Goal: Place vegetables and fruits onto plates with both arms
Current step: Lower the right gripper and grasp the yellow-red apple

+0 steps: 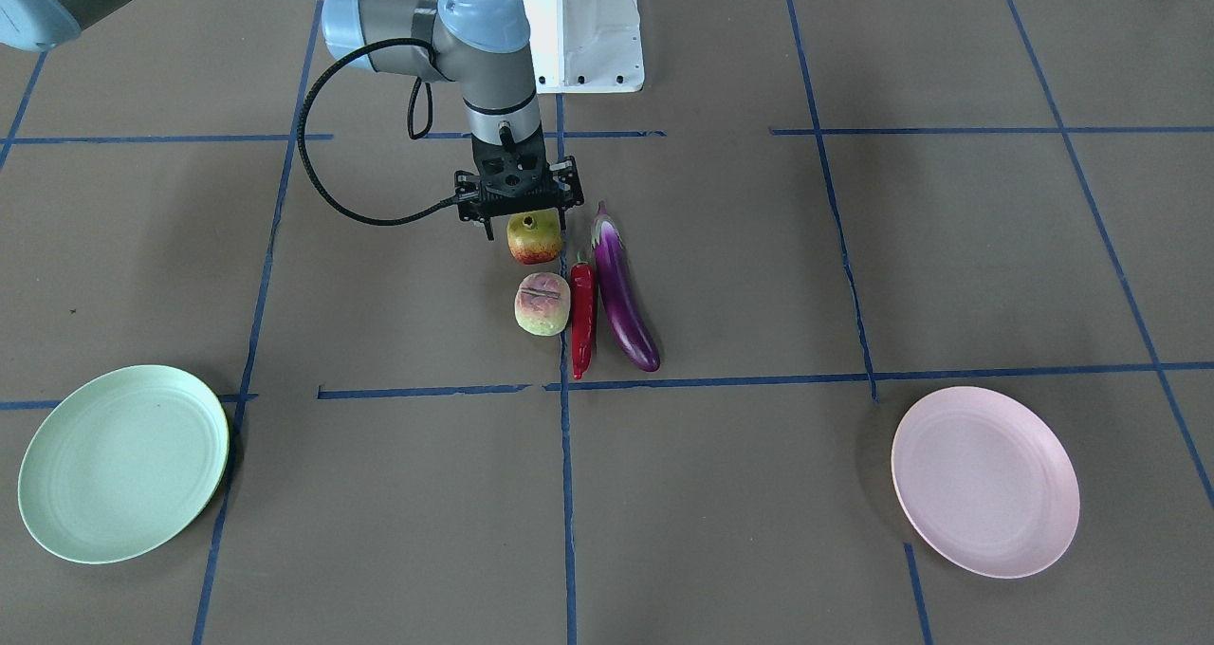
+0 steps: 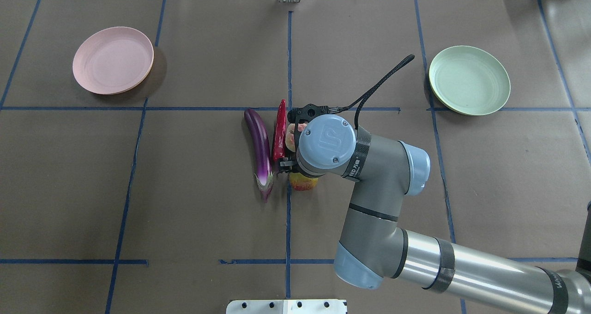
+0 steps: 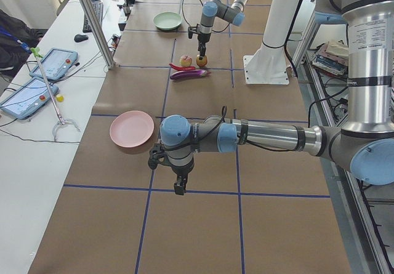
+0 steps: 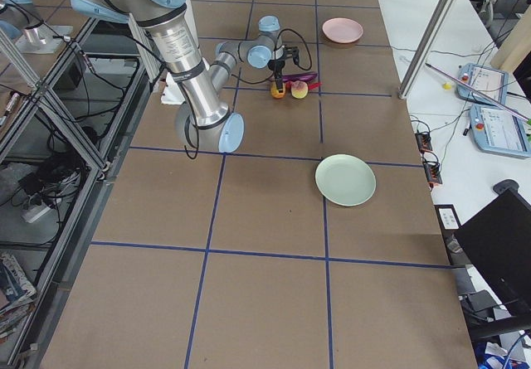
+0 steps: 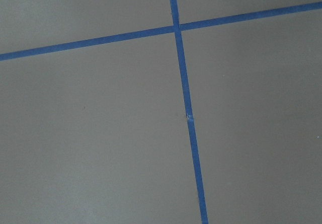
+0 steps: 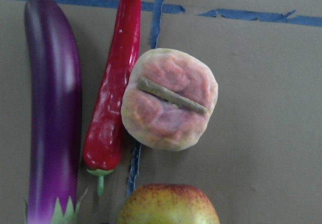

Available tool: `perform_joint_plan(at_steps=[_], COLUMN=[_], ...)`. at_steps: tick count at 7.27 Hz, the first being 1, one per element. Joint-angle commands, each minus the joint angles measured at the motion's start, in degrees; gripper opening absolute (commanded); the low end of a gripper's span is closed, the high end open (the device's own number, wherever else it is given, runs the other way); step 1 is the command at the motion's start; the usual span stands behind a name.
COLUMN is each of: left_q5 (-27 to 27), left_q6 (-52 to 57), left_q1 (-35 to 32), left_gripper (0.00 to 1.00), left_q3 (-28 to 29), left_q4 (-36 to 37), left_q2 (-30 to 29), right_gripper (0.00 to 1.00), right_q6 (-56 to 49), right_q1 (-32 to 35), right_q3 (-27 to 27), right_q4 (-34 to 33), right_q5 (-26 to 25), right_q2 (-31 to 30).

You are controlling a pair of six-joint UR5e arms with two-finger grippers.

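The purple eggplant (image 1: 621,294), red chili pepper (image 1: 582,313), pale pink-and-green fruit (image 1: 542,304) and green-and-red fruit (image 1: 534,239) lie side by side at the table's middle. My right gripper (image 1: 527,226) points down over the green-and-red fruit, its fingers open on either side of the fruit's top. The right wrist view shows the eggplant (image 6: 53,108), chili (image 6: 113,98), both fruits, and no fingers. My left gripper (image 3: 178,189) hangs over bare table near the pink plate (image 3: 132,129); I cannot tell whether it is open. The mint plate (image 1: 123,463) and pink plate (image 1: 984,481) hold nothing.
Blue tape lines (image 5: 187,118) cross the brown table cover. The white base block (image 1: 583,28) stands behind the produce. A metal post (image 3: 92,21) and a side desk with tablets (image 3: 37,80) run along the edge opposite the base block. The right arm's black cable (image 1: 313,171) loops beside the gripper.
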Motion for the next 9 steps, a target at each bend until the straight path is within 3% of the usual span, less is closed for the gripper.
perform_joint_plan(at_steps=[1,2,3,4,5,7,8,9], left_q5=[0.0,0.0,0.0,0.0,-0.1,0.0,0.0,0.0], left_q6=[0.0,0.0,0.0,0.0,0.0,0.0,0.0,0.0], left_q1=[0.0,0.1,0.3,0.6,0.8,2.4,3.0,3.0], left_gripper=[1.00,1.00,1.00,1.00,1.00,1.00,1.00,1.00], left_q3=[0.1,0.1,0.1,0.1,0.1,0.1,0.1,0.1], left_q4=[0.0,0.0,0.0,0.0,-0.1,-0.2,-0.3,-0.3], left_q2=[0.0,0.0,0.0,0.0,0.0,0.0,0.0,-0.1], right_gripper=[1.00,0.96,0.31,0.01,0.00,0.00,0.00,0.00], right_q6=[0.2,0.4,0.3,0.4,0.5,-0.4,-1.4,-9.5], right_q1=[-0.2,-0.2,-0.2,-0.2,0.1,4.0,9.0,14.2], right_q3=[-2.8,-3.2,-3.2,-2.8,-0.1,10.1,11.6,11.2], right_q4=[0.2,0.3,0.4,0.4,-0.4,-12.7,-14.8,-14.9], right_q5=[-0.1,-0.1,0.2,0.1,0.3,3.4,6.9,9.7], right_q2=[1.3,1.7,1.8,1.8,1.7,1.2,0.6,-1.2])
